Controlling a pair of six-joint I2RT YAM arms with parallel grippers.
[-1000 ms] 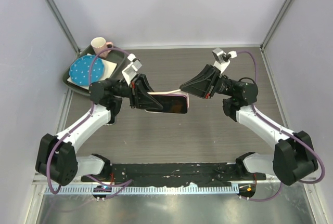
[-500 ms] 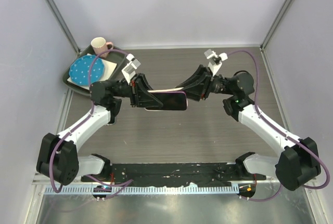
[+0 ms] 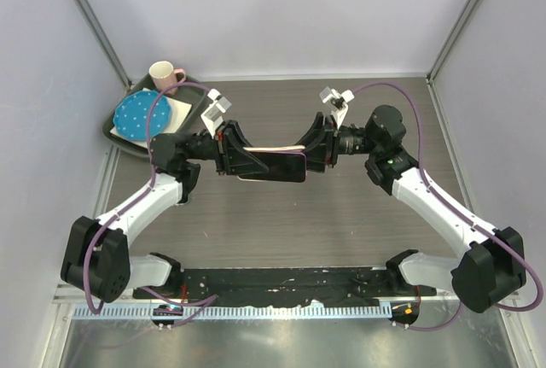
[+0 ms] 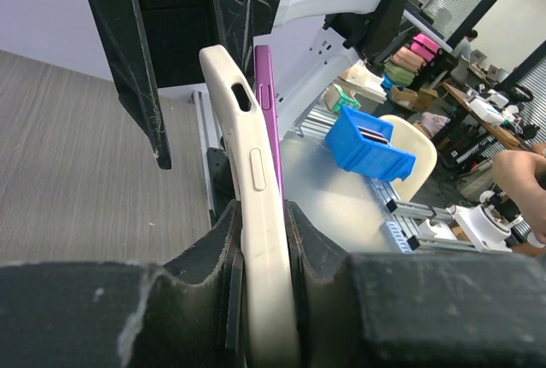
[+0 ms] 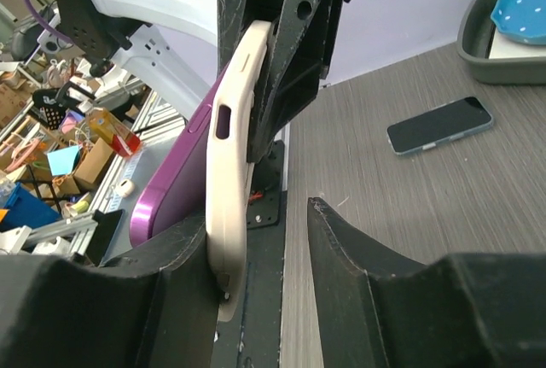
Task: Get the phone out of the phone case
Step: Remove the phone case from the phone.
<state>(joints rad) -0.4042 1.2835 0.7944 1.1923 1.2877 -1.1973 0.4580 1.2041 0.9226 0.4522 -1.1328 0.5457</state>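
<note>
Phone [image 5: 175,184] is the purple one, partly peeled off the cream case [image 5: 232,129]. Both are held up off the table [image 5: 409,206] between the two arms, so I'd call this the prying-apart step.

Closest in, the right gripper [image 5: 264,214] has its jaws apart. The case's end rests against one finger, and the other finger stands clear with an open gap on its side. The phone fans away from the case on the touching finger's side and then disappears behind that finger. I can't tell if the finger is actually wedged into the split or just sits in front of it.

Further along from those fingers the split narrows, and phone and case run close together.

At the far end, the left gripper [image 4: 260,214] is clamped on the case and phone, one finger on each outer face, with the phone just beside the case past its fingertips. It looks like a grip on case and phone together, with one finger across the phone's screen.

How I'd do it: the right gripper should close on the phone's loose edge only, then pull away from the case's face rather than along it, while the left just holds firm. Pinch both layers and you'd likely press the phone back in. The case looks soft, so expect it to flex.

Past both grippers, a second phone [image 5: 439,125] lies on the table, with a tray [image 5: 478,43] beyond it. A sudden pop-out could drop the phone there.
</note>
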